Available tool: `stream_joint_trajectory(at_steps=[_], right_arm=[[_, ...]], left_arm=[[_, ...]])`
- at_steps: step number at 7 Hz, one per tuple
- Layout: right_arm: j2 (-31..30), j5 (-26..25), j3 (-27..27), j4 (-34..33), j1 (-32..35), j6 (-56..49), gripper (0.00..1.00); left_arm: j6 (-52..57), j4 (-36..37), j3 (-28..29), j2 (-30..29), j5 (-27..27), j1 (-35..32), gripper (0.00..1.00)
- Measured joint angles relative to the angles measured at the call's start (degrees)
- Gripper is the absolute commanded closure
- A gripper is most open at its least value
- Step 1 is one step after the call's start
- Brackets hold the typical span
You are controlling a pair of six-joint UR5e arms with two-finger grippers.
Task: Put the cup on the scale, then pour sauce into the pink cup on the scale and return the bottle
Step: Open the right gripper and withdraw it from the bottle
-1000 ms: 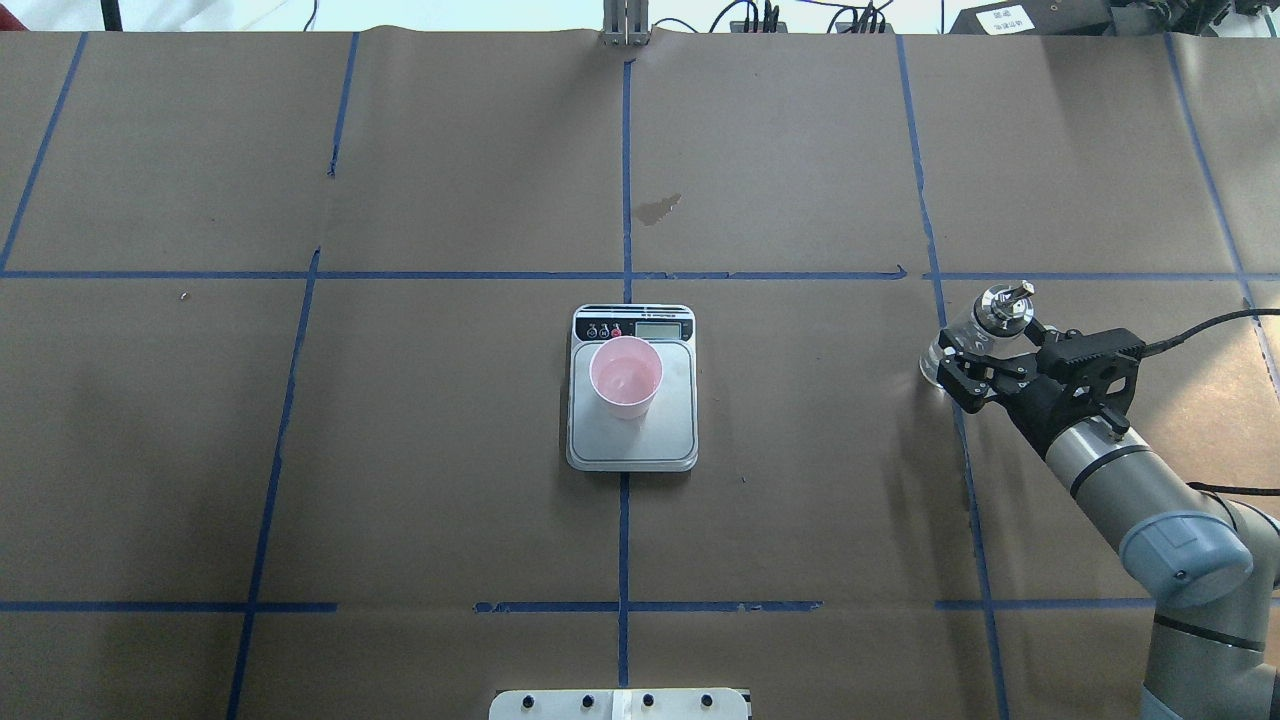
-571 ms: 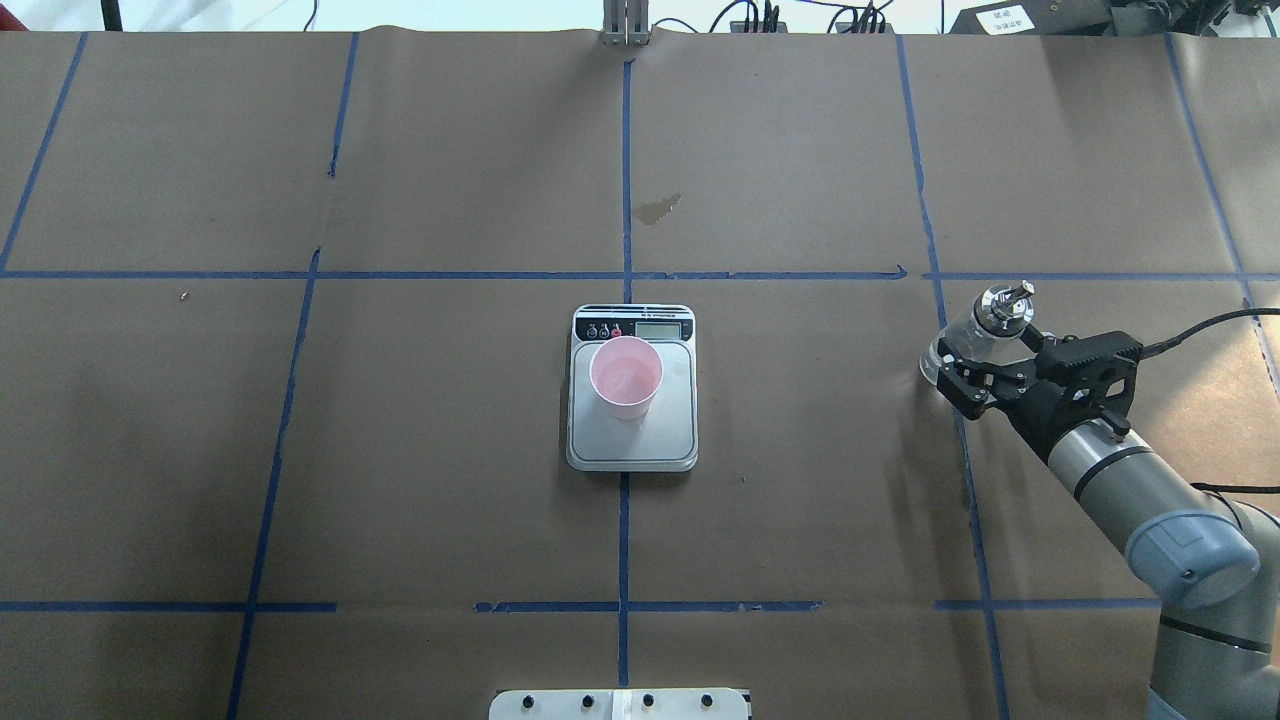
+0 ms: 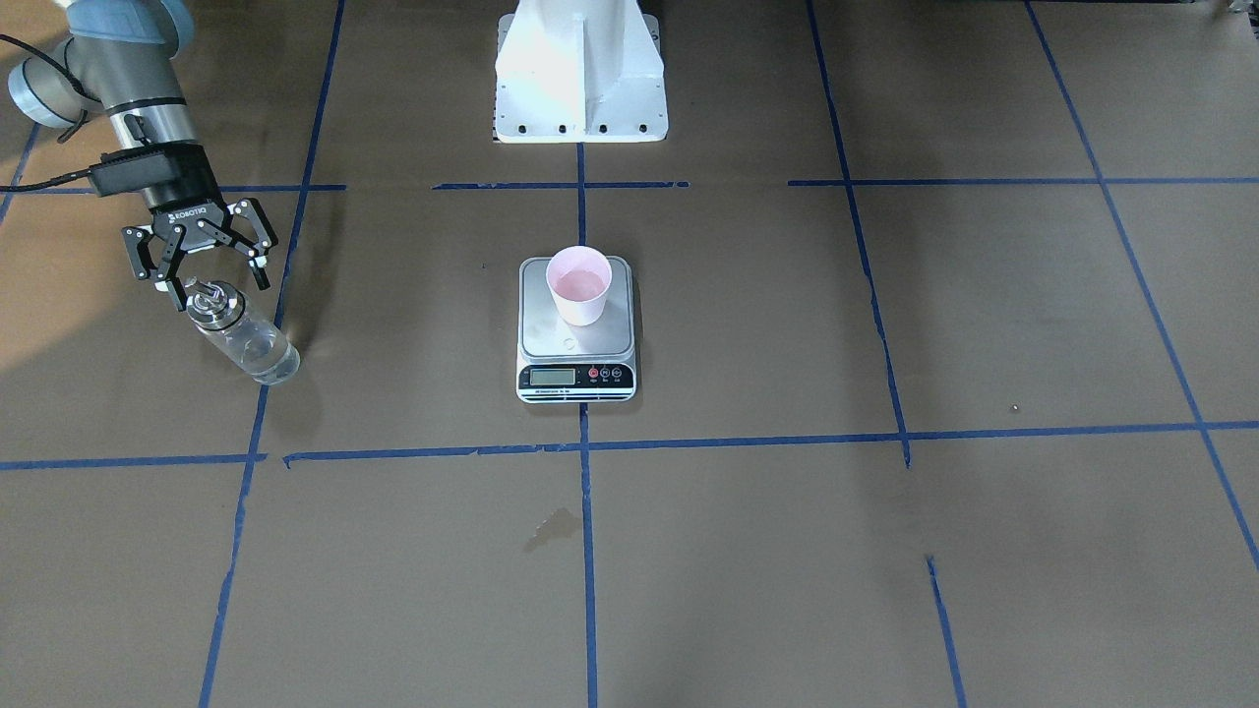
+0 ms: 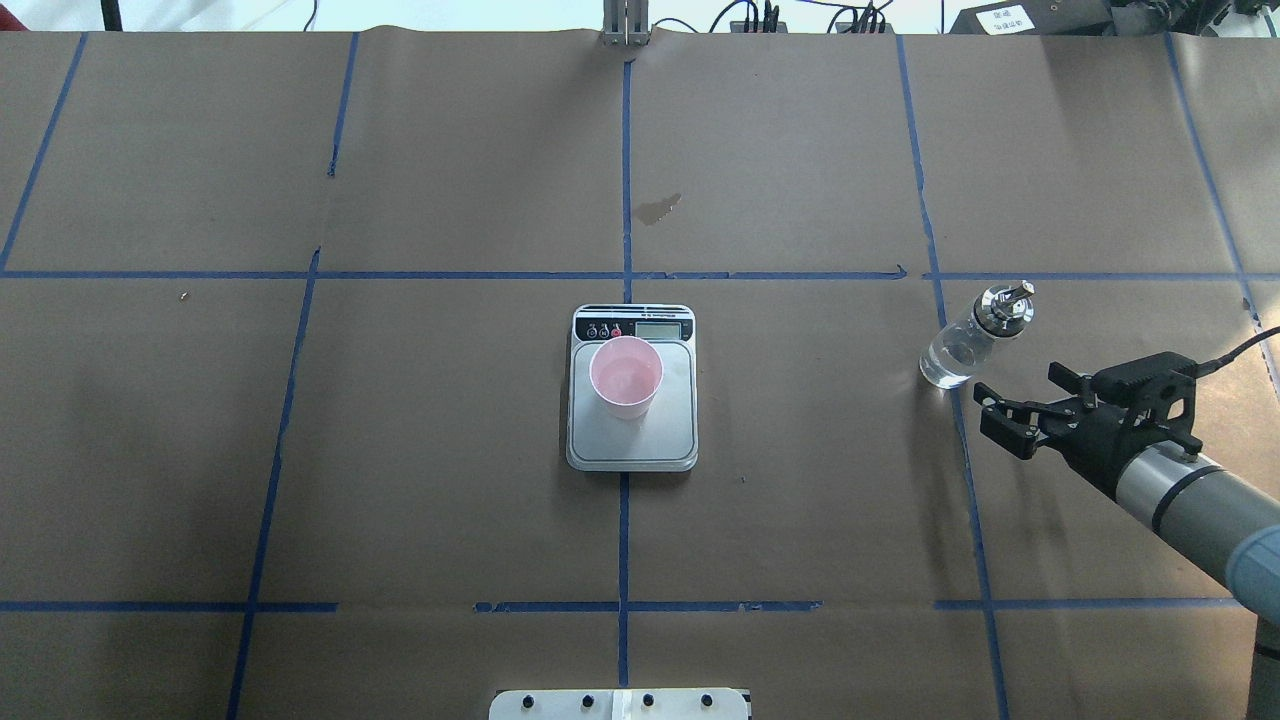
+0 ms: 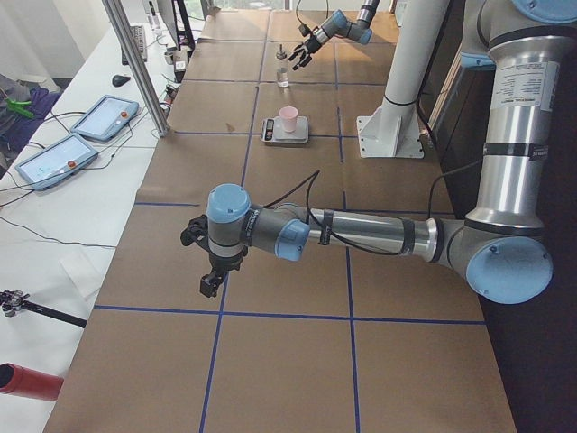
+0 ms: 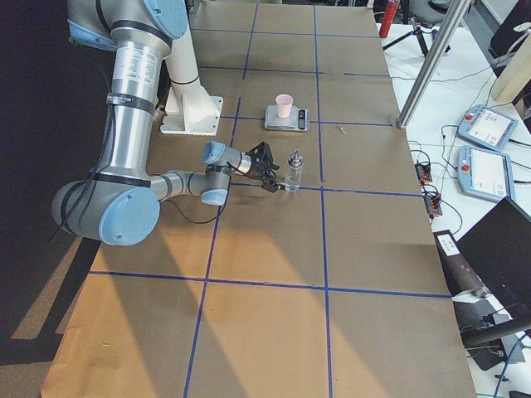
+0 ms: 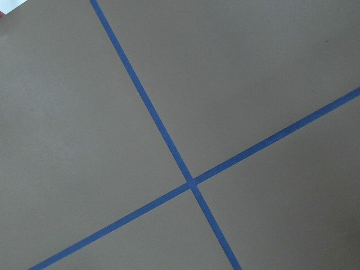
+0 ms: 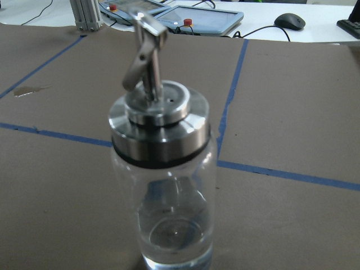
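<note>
The pink cup point(image 4: 625, 378) point(image 3: 580, 285) stands upright on the scale point(image 4: 670, 430) point(image 3: 536, 334) at the table's middle. The clear bottle point(image 4: 965, 340) point(image 3: 246, 339) point(image 8: 169, 185) stands by itself on the paper at the right, silver spout cap on, with a little clear sauce point(image 8: 174, 236) in its bottom. My right gripper point(image 4: 1020, 400) point(image 3: 221, 285) is open and empty, drawn back a short way from the bottle on the robot's side. My left gripper point(image 5: 209, 280) hangs over the table's far left end; it is open.
Blue tape lines cross the brown paper cover. A dark stain point(image 4: 658, 208) lies beyond the scale. The white robot base point(image 3: 580, 79) stands at the near edge. Tablets point(image 6: 489, 128) and cables lie off the table's far side.
My right gripper, earlier open around the bottle's body, has pulled back toward the robot. The bottle stays standing where it was. Cup and scale have not moved.
</note>
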Motion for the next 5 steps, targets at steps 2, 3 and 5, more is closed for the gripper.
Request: stream_joint_trajectory(at_steps=[2, 3, 5], right_arm=[[-6.08, 5.79, 4.61, -0.05, -0.05, 1.15, 0.0], [-8.64, 9.11, 6.83, -0.17, -0.04, 1.3, 0.0], [-12.15, 15.4, 10.93, -1.75, 0.23, 1.36, 0.0]], left_arm=[[0.0, 0.0, -0.21, 0.02, 0.0, -0.01, 0.0], [0.0, 0.0, -0.26, 0.02, 0.0, -0.01, 0.0], [0.0, 0.0, -0.28, 0.01, 0.0, -0.01, 0.0]])
